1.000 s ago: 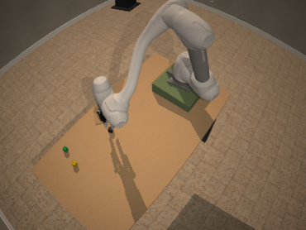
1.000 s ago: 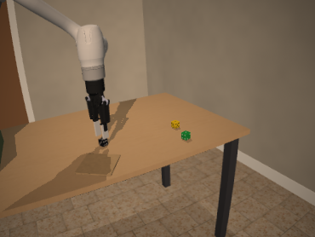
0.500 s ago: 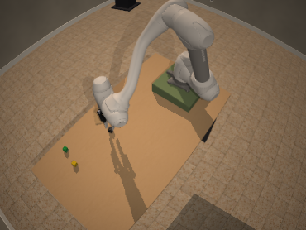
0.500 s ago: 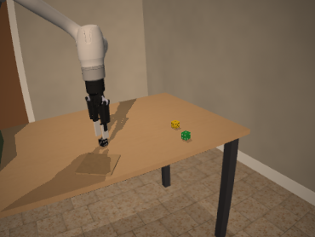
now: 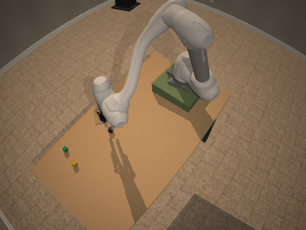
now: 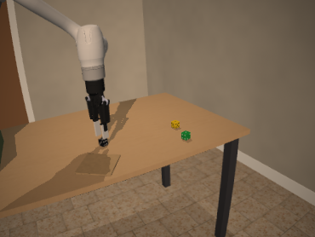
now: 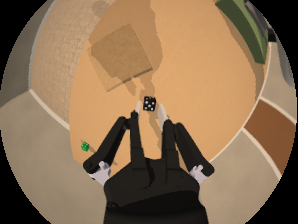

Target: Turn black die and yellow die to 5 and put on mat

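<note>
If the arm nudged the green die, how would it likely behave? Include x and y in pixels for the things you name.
The green die (image 5: pixel 65 149) (image 6: pixel 186 135) (image 7: pixel 85 146) is a small cube, so it would probably slide rather than roll. Its flat faces look rigid, so squeezing likely wouldn't deform it.

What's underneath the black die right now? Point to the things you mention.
The black die (image 6: pixel 103 142) (image 7: pixel 149 103) sits between the fingertips, beside the mat (image 6: pixel 98 164) (image 7: pixel 121 57), not over it. Beneath it should be bare wooden table (image 5: pixel 136 145) (image 6: pixel 140 145) (image 7: pixel 190 75); its underside is hidden, and I can't tell whether it touches.
</note>
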Controlling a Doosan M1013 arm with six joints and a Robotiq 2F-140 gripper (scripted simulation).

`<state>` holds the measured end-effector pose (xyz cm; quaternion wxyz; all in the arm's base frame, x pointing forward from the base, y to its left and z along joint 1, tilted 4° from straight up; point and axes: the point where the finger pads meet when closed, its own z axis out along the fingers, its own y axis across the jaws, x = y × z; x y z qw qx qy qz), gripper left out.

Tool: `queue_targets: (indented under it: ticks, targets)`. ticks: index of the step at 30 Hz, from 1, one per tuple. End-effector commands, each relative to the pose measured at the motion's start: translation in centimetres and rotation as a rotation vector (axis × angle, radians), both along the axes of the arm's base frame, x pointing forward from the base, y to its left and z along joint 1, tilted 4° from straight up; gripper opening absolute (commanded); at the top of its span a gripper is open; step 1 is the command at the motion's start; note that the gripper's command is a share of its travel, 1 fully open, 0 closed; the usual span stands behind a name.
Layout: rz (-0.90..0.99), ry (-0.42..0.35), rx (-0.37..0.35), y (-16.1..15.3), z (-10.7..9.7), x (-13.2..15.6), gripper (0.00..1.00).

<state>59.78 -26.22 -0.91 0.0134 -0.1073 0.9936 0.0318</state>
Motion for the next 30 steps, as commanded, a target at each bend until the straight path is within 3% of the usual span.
queue_targets:
  ticks: [1,9,30]
  targets:
    - [-0.002,-0.002,0.003,0.4,-0.2,0.2,0.35]
    - [-0.002,-0.002,0.003,0.5,-0.5,0.2,0.35]
    - [-0.002,-0.002,0.003,0.7,-3.7,0.3,0.35]
